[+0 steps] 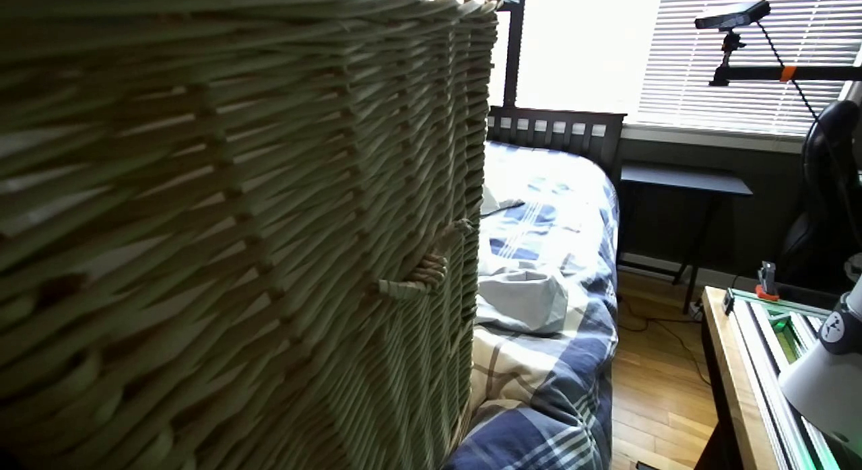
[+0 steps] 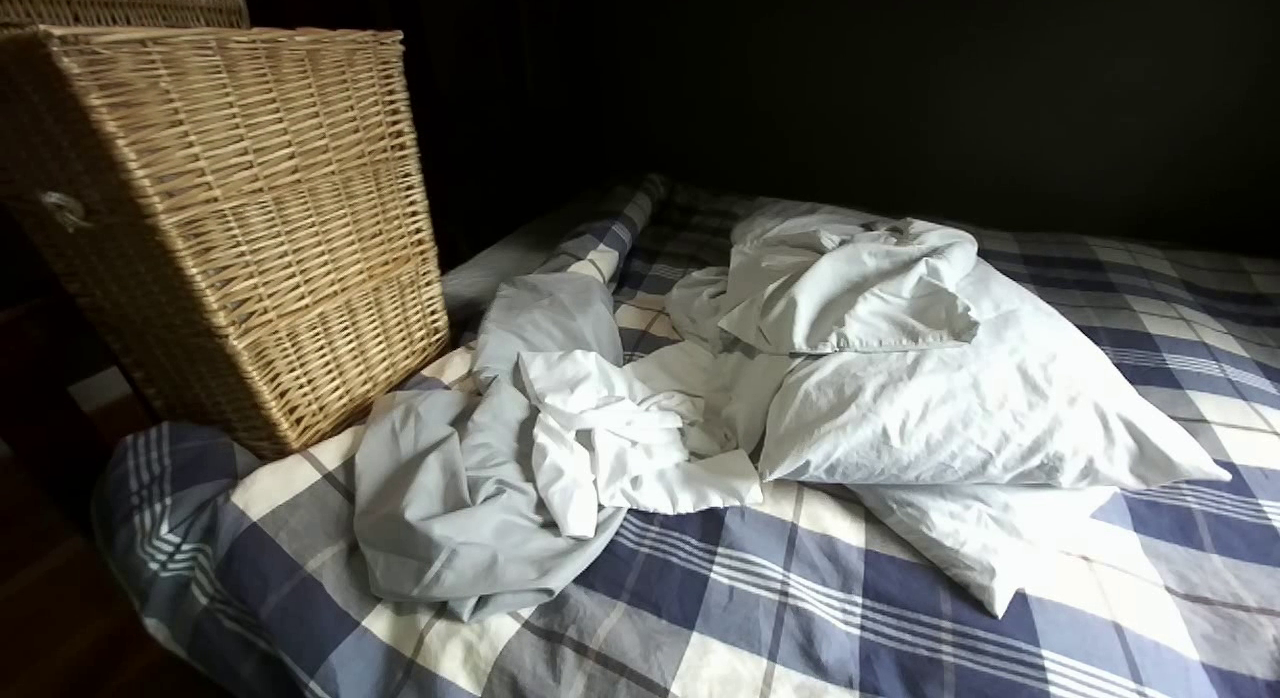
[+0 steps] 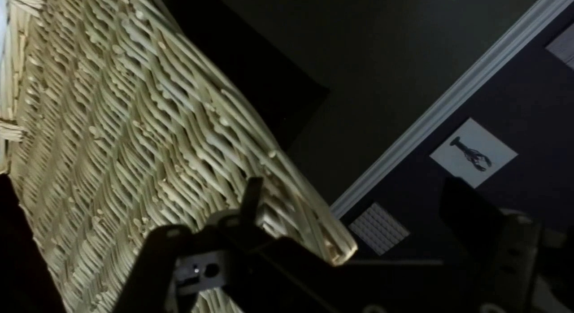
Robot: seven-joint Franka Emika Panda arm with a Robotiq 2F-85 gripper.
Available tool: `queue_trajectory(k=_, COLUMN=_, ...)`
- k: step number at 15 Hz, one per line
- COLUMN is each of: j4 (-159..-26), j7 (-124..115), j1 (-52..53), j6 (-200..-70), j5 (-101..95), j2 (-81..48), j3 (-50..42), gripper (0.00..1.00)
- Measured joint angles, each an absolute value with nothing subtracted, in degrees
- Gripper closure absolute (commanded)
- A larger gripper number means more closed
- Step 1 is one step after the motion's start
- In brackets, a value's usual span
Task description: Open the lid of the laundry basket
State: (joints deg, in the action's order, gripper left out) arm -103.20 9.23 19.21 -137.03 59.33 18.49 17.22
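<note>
Since it stands nearest in an exterior view, laundry basket fills the left half: tan-olive wicker, horizontal strands over upright ribs, small toggle. Wrist view, lower foreground: gripper, fingers spread wide; contact with wicker unclear. Behind, left to centre: lid, diagonal woven panel. Farthest, right: lobster print.

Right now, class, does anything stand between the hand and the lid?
Nothing visible does: in the wrist view, the open hand overlaps what looks like the wicker lid, with nothing showing between them. Contact is unclear.
</note>
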Motion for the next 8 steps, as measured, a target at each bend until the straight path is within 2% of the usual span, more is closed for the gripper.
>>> queue_trajectory(k=8, j4=-101.0, j7=21.3, j1=23.1, j6=-136.9, j5=68.4, j2=13.4, j3=18.8, gripper=0.00)
